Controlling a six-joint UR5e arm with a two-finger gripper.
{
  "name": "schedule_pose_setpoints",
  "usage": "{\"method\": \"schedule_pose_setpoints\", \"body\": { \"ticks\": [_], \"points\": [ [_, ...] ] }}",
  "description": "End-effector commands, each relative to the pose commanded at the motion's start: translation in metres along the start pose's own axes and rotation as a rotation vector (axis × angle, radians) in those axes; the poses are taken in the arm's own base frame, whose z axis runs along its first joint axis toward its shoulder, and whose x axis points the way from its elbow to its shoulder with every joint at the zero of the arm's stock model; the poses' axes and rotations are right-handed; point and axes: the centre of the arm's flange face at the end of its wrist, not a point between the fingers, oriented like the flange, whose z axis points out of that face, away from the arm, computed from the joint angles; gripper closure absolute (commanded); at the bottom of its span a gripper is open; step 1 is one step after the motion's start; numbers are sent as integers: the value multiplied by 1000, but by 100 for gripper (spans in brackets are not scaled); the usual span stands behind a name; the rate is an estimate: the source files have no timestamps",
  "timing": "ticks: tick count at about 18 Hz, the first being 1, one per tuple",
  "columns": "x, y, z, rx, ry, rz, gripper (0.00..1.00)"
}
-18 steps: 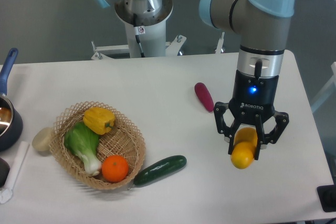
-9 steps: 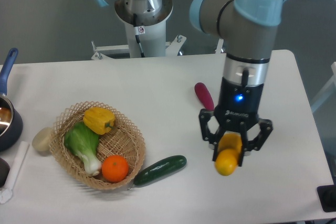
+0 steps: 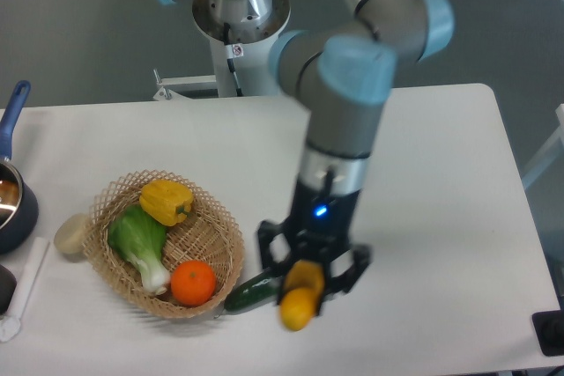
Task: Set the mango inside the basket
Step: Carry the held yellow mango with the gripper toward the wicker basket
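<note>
My gripper (image 3: 304,288) is shut on the mango (image 3: 300,301), a yellow oval fruit with an orange upper end, and holds it above the table just right of the basket. The image of the gripper is motion-blurred. The wicker basket (image 3: 225,222) sits at the front left and holds a yellow bell pepper (image 3: 166,201), a green bok choy (image 3: 141,244) and a round orange (image 3: 193,283).
A green cucumber (image 3: 251,291) lies on the table against the basket's right rim, partly hidden by my gripper. A dark pot with a blue handle (image 3: 12,184) is at the left edge. A pale round object (image 3: 70,234) lies left of the basket.
My gripper has carried the mango from the right side of the table leftward and slightly toward the front, and is now beside the basket's right rim over the cucumber.
</note>
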Motion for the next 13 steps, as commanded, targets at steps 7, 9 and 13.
{"method": "schedule_pose_setpoints", "body": {
  "ticks": [7,9,13],
  "points": [
    [59,11,35,-54,75,48,81],
    [75,16,41,-69,93,57,81],
    [105,53,46,-124,135,81,81]
  ]
}}
